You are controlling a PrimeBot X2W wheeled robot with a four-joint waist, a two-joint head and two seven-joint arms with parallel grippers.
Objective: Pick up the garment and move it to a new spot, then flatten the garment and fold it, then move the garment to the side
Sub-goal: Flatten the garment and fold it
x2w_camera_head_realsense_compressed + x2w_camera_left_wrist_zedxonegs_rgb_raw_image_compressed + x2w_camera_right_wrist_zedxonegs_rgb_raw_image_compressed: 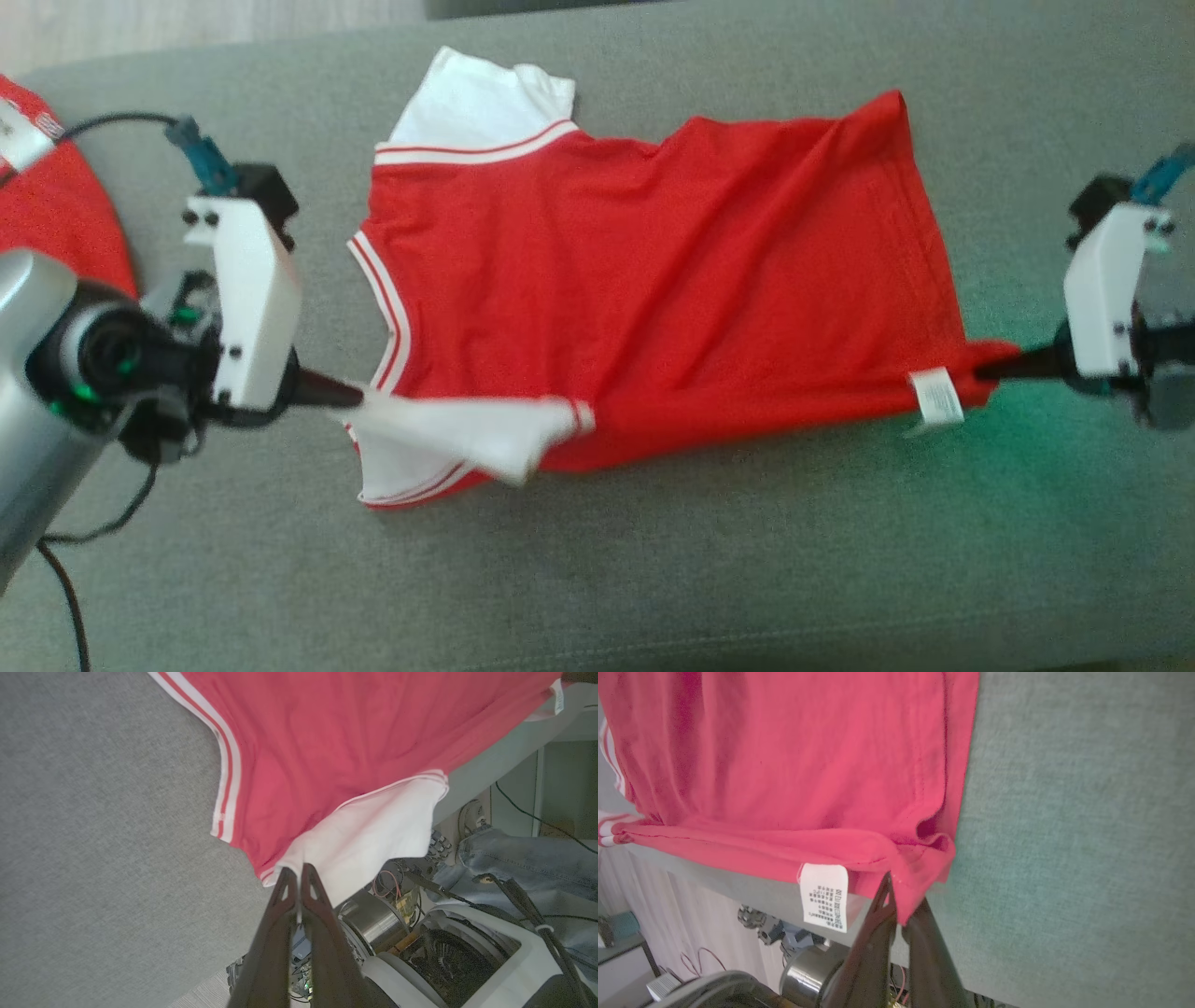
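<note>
The garment is a red T-shirt with white sleeves and white-striped trim, stretched sideways across the grey surface. My left gripper is shut on its near white sleeve at the cuff end; in the left wrist view the fingers pinch the sleeve edge. At the other end my right gripper is shut on the near hem corner, next to a white care label. The right wrist view has the red hem caught between the fingers and the care label hanging beside them.
Another red garment lies at the far left edge of the grey cushion. A black cable runs along the left arm. Wood floor lies beyond the cushion's far edge. Denim fabric and the robot base appear below the left wrist.
</note>
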